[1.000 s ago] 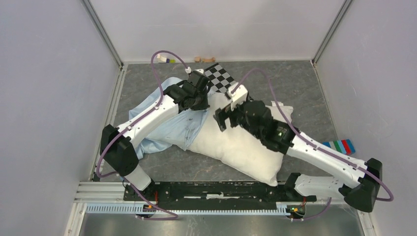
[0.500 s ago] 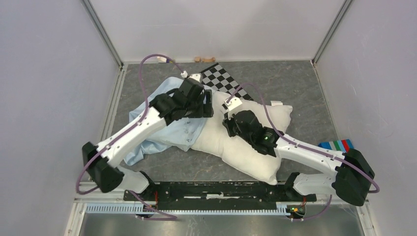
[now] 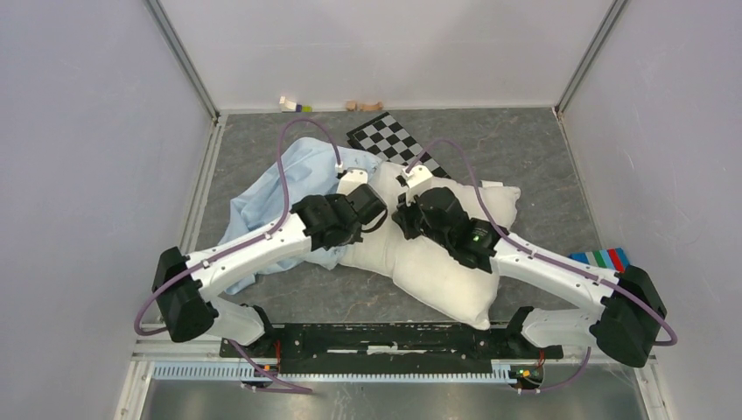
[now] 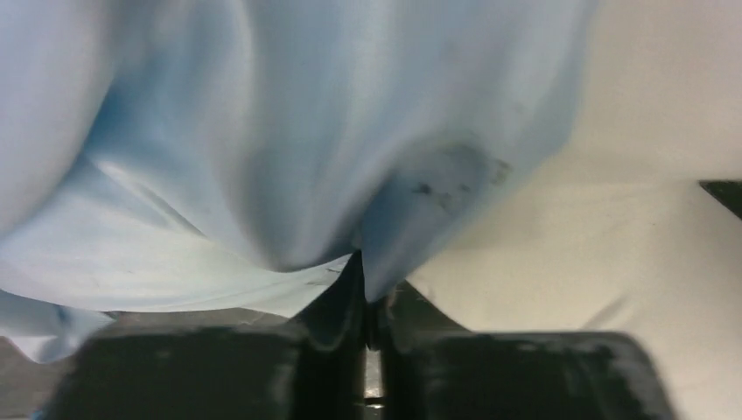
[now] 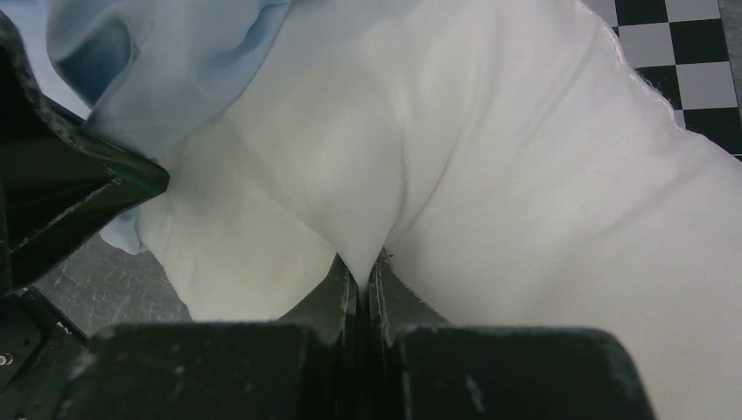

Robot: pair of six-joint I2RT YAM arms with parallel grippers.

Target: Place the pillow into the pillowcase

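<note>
The pillow (image 3: 446,278) lay slantwise at the middle of the table (image 3: 542,157), its left end against the pillowcase (image 3: 262,197). The left gripper (image 4: 363,284) pinched a fold of pillowcase; the right gripper (image 5: 363,278) pinched the pillow's cover. The pillowcase looked light, soft and limp, probably best held near its open hem.

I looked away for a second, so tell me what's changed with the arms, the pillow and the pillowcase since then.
The left hand pulled back from near the checkerboard panel toward the robot and now pinches the pillowcase beside the pillow. The right hand, open above the pillow before, has dropped and closed on a fold of it. Pillow and panel stayed put.
</note>
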